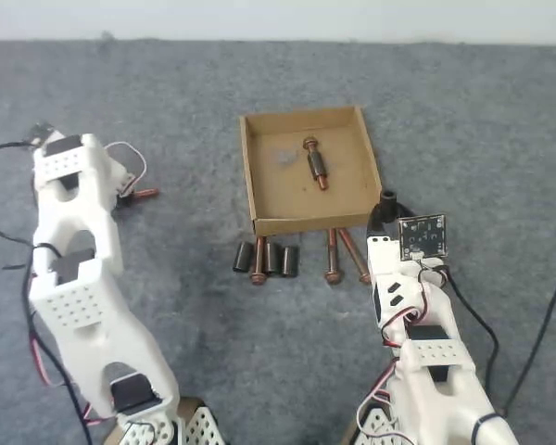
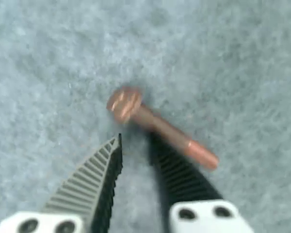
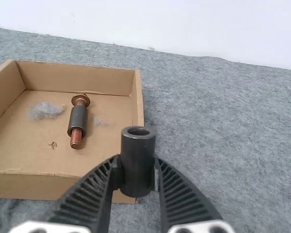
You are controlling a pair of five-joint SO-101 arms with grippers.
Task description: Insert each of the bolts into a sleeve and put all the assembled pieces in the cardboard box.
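Sleeve (image 3: pixel 138 155) is standing upright in the right hand (image 3: pixel 136 166), whose fingers are pressing in on its lower half, bore facing up, just beside a front corner of the cardboard box (image 3: pixel 140 104). Across the bench (image 1: pixel 463 111), the left hand (image 2: pixel 135 145) is hovering low over a lone bolt (image 2: pixel 160 128) lying flat on the grey cover; its fingers are parted a little and holding nothing, and I cannot tell whether one tip is brushing the shank. Between the arms, just in front of the box wall, spare sleeves (image 1: pixel 273 257) and loose bolts (image 1: pixel 332 252) are lying in a ragged row. Farther off, inside the box, one assembled piece (image 3: pixel 78 121) is resting on the floor. Judging by this, the second pairing is getting under way. Next, the left hand is likely needing to drop, pinch the lone bolt near its head, lift it and bring the tip in line with the open bore while the right is holding steady.
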